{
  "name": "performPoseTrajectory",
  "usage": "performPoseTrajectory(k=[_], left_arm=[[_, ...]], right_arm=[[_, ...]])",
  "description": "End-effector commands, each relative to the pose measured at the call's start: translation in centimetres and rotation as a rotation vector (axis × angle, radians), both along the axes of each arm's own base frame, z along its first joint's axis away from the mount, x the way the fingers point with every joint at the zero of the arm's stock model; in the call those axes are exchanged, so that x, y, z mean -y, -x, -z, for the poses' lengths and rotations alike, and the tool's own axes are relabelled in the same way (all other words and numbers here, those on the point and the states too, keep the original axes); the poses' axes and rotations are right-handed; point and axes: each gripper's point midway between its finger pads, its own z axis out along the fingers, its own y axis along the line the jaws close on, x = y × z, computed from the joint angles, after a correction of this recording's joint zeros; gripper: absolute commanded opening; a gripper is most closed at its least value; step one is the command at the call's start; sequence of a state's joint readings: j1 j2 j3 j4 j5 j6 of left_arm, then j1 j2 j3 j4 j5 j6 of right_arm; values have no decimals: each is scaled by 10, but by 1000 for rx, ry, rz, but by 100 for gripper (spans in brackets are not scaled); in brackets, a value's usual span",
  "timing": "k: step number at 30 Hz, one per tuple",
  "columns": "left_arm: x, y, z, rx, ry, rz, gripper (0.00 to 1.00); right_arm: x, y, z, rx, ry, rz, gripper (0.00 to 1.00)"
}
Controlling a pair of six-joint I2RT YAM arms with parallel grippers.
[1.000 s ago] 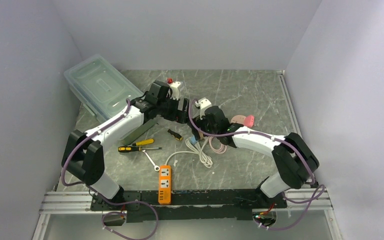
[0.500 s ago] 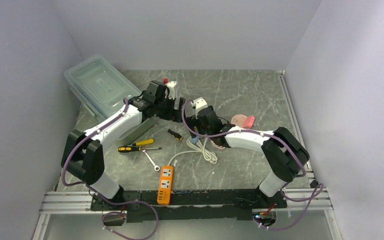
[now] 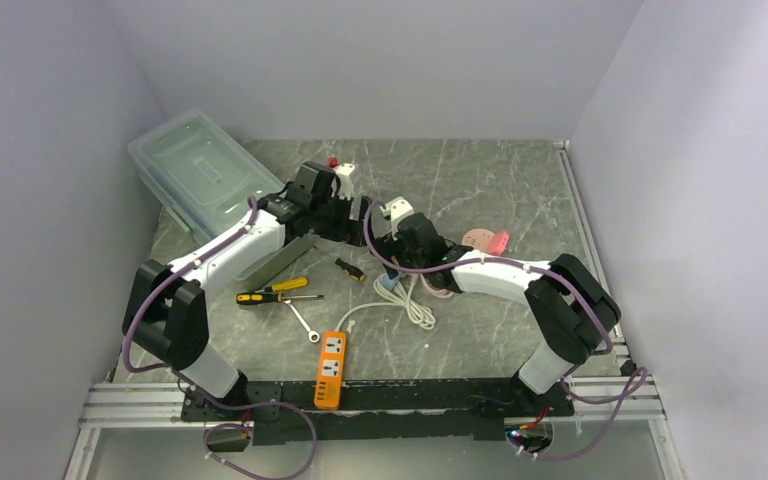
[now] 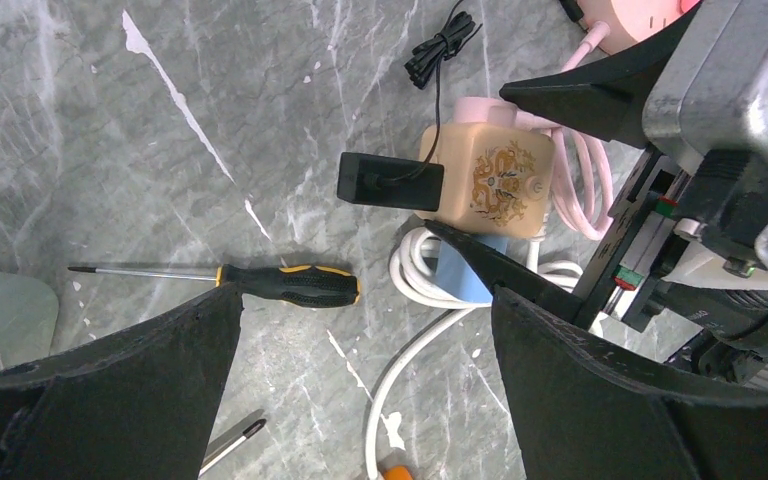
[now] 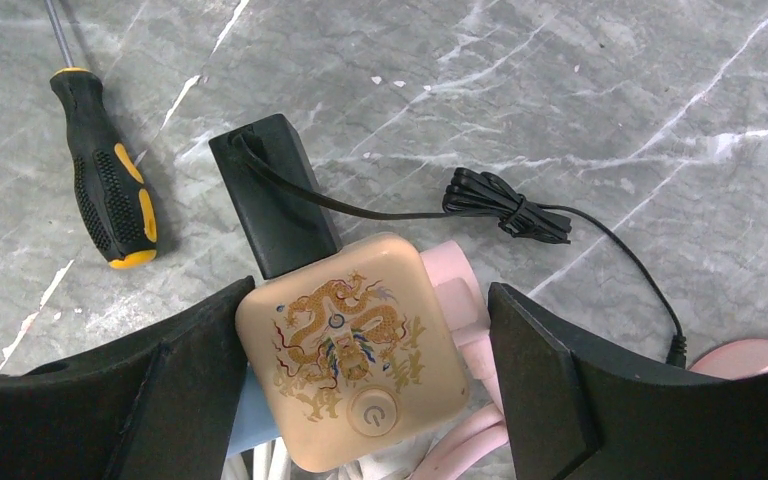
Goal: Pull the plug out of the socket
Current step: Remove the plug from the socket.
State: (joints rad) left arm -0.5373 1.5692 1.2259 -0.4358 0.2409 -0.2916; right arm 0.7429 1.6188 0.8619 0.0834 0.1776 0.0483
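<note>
The grey stone worktop (image 3: 500, 190) fills the floor of the white booth. At its back left corner lies a big see-through box (image 3: 200, 170) with its lid on. Both arms reach in to the middle of the worktop and meet there.

Near the front edge lies an orange power strip (image 3: 330, 368). A white cord (image 3: 415, 305) lies in loops between it and the arms.

The left tool (image 4: 365, 300) hangs above the worktop with its two fingers wide apart. It holds nothing.

The right tool (image 5: 370, 290) is low down. Its fingers are apart, one on each side of the socket (image 5: 355, 340). The left finger is right at the socket's side. The other one has a small gap.

The socket is a tan cube with a gold dragon and a round button on top. It sits on the cord loops, with a pink cord (image 4: 580, 180) beside it.

The plug (image 5: 275, 195) is a black block. It sticks out of one side of the socket, in the middle of the worktop. A thin black wire (image 5: 505, 215) runs from it to a small tied bundle.

A short black and yellow screwdriver (image 5: 110, 185) lies near the plug, apart from it.
</note>
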Motion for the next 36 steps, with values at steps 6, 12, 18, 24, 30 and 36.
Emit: performPoseTrajectory(k=[6, 12, 18, 24, 30, 36], left_arm=[[14, 0, -36, 50, 109, 44, 99], [33, 14, -46, 32, 226, 128, 99], [63, 34, -45, -79, 389, 260, 98], [79, 50, -41, -135, 449, 319, 98], [89, 56, -20, -209, 422, 334, 89], [93, 58, -11, -258, 425, 335, 85]], right_arm=[[20, 0, -31, 108, -62, 118, 0], [35, 13, -83, 294, -285, 157, 0], [57, 29, -116, 428, -426, 189, 0], [60, 40, -131, 473, -514, 173, 0], [56, 49, -138, 476, -575, 133, 0], [48, 58, -144, 465, -633, 79, 0]])
